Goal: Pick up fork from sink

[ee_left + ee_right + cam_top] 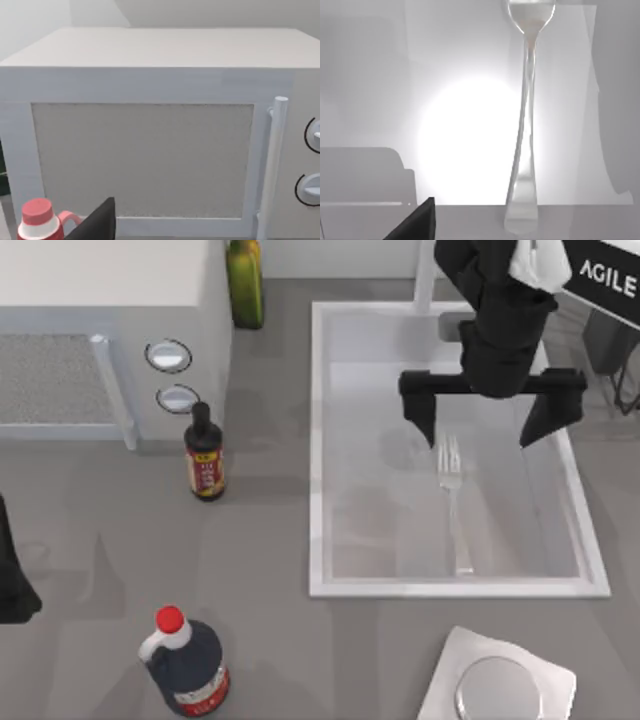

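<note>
**Right gripper spread above the fork in the sink**

My right gripper (482, 427) hangs over the far half of the sink (316, 440), its two black wedge-shaped fingers spread wide apart and holding nothing. The fork (455, 502) lies flat on the smooth white floor of the basin, roughly along its middle, slim and silvery, tines pointing to the far end just below the gap between the fingers, the long thin handle running toward the near rim and widening at its tip. In the right wrist view the fork (525, 125) shows as a glossy metal strip on the pale basin floor, which carries a bright round glare, and one dark fingertip (417, 222) juts in at the edge.

The sink is a big rectangular recess with a raised pale rim, set in the grey matte worktop (100, 540) toward its right side. Near the worktop's front right edge sits a small white square plate (445, 680) with a round metal disc on it. My left arm (12, 575) is parked at the worktop's left edge; I cannot tell how its gripper stands. Its wrist view faces a boxy white microwave (150, 100) with a grainy door panel and a rod-shaped handle
</note>
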